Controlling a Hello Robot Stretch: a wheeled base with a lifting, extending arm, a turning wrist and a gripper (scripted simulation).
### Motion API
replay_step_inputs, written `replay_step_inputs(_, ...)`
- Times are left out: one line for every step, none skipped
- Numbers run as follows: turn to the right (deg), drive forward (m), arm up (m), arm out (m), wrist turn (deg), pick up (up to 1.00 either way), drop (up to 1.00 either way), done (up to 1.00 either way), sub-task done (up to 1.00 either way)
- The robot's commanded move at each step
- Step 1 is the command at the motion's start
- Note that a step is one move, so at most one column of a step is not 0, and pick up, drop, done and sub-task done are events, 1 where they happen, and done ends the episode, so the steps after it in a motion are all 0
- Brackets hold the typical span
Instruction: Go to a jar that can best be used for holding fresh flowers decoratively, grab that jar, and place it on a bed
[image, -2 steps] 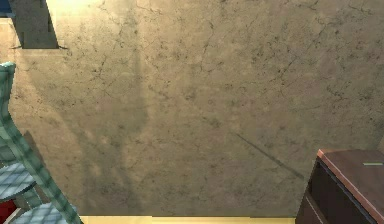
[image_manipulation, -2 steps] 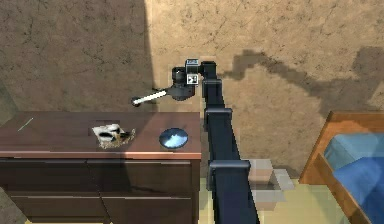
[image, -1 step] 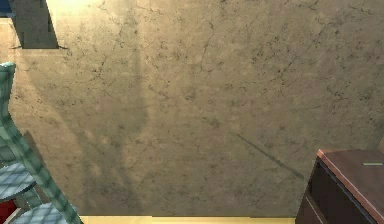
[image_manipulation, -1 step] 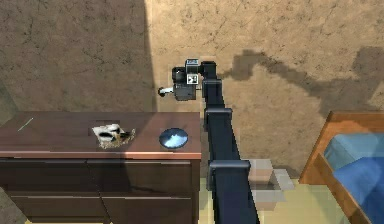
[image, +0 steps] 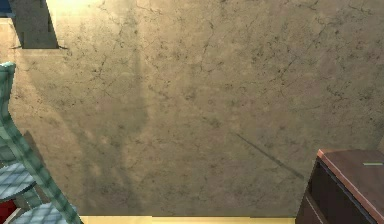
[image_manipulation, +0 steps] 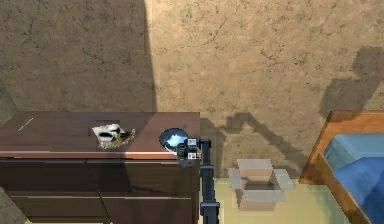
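The round bluish object (image_manipulation: 174, 137) rests on top of the dresser (image_manipulation: 55, 135), at its end toward the arm side view's right. The gripper (image_manipulation: 184, 154) is at that same end. Whether it holds anything cannot be determined.

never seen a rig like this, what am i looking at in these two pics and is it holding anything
It's a wheeled robot with one arm, in a simulated house. The forward view looks ahead from the robot: a tan wall, a dark wooden dresser corner at lower right, checked teal fabric at left. The arm side view looks out sideways, where the arm reaches. The dark bar rising from the bottom is the arm, its hand at the dresser top. On the dresser lie a crumpled white-and-black thing and a round bluish glassy thing, possibly the jar. The hand is right by it, so I cannot tell whether it holds anything. A cardboard box stands right of the dresser; a bed is farther right.
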Motion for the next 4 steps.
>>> replay_step_inputs(0.0,0.0,0.0,0.0,0.0,1.0,0.0,0.0,0.0)
replay_step_inputs(0.0,0.0,0.1,0.0,0.0,0.0,0.0,0.0,0.0)
replay_step_inputs(0.0,0.0,0.28,0.0,0.0,0.0,0.0,0.0,0.0)
replay_step_inputs(0.0,0.0,0.0,0.0,-45.0,0.0,0.0,0.0,0.0)
